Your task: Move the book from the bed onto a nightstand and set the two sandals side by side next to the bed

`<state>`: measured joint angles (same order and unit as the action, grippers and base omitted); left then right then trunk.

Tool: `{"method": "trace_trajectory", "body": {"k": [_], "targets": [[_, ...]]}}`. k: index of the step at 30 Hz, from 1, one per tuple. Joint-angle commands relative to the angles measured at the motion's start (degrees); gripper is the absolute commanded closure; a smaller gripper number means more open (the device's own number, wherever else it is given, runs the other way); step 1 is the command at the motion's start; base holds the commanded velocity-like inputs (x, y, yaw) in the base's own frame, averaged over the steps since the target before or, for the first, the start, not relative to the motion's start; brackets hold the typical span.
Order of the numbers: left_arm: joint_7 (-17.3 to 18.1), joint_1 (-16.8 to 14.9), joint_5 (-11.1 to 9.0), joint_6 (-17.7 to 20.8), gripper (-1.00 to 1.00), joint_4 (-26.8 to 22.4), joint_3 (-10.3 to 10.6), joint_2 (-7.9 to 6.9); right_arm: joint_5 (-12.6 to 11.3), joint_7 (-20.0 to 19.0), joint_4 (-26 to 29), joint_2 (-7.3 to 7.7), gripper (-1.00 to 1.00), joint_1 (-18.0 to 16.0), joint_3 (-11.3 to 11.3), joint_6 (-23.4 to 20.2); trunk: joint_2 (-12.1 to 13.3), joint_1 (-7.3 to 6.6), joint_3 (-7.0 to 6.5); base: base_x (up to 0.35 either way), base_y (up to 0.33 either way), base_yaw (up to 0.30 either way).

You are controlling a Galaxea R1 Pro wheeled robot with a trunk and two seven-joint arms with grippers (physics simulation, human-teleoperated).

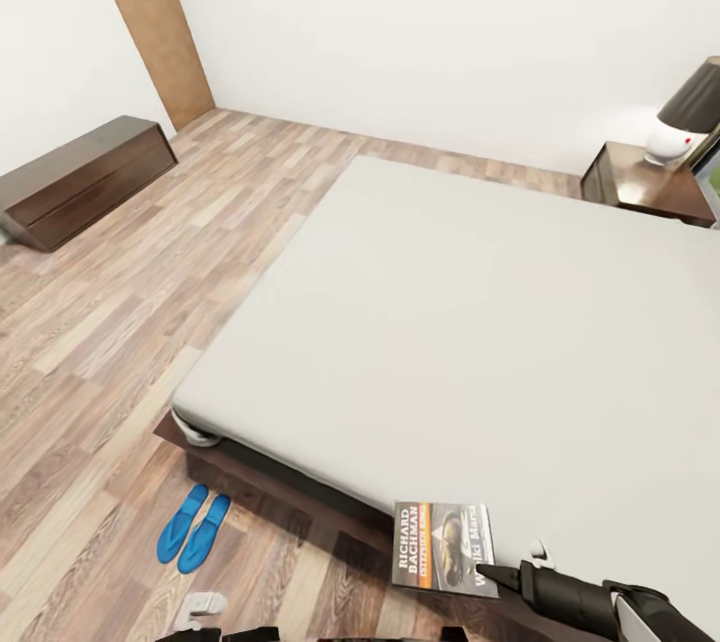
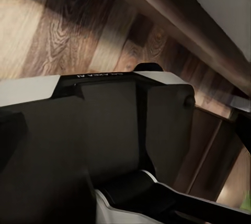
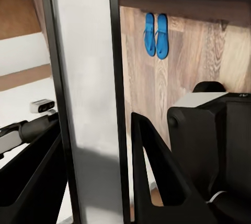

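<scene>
My right gripper [image 1: 487, 574] is clamped on the book [image 1: 446, 547], which juts over the bed's [image 1: 450, 322] near edge. Ahead of it the whole mattress lies bare and flat, an open way across to the nightstand [image 1: 650, 184] in the far right corner. There a lamp [image 1: 690, 114] stands on the right part of the top; the left part is bare wood. On the floor [image 1: 110, 342] to my left, the two sandals [image 1: 193, 527] lie side by side just off the bed's corner, with broad open planks beyond, up to the long dresser [image 1: 85, 177] by the wall
</scene>
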<state>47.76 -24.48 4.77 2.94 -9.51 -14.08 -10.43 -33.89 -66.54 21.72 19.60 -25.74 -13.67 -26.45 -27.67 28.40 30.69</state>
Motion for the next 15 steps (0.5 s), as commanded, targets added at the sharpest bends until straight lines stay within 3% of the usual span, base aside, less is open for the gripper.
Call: {"method": "trace_trajectory", "body": {"k": [1,8,12,15], "targets": [[0.29,-0.04,0.50,0.31,-1.00,0.00,-0.50,0.03,-0.59,-0.01,-0.08,0.05,1.00,-0.02,-0.31,-0.49,0.34,-0.20,-0.12,0.000,0.000,0.291],[0.31,-0.04,0.50,0.32,-1.00,1.16,-0.46,0.09,-0.54,0.07,-1.28,-0.17,1.00,-0.02,-0.35,0.35,3.15,-1.74,-1.38,0.000,0.000,0.292],[0.31,-0.04,0.50,0.32,-1.00,1.31,-0.45,0.16,-0.68,0.06,-3.60,-0.33,1.00,-0.02,-0.33,3.03,4.75,-2.62,-2.10,0.000,0.000,0.292],[0.31,-0.04,0.50,0.38,-1.00,1.33,-0.42,0.23,-0.86,-0.12,-3.69,-0.20,1.00,-0.02,-0.15,3.23,4.76,-2.62,-2.10,0.000,0.000,0.292]]}}
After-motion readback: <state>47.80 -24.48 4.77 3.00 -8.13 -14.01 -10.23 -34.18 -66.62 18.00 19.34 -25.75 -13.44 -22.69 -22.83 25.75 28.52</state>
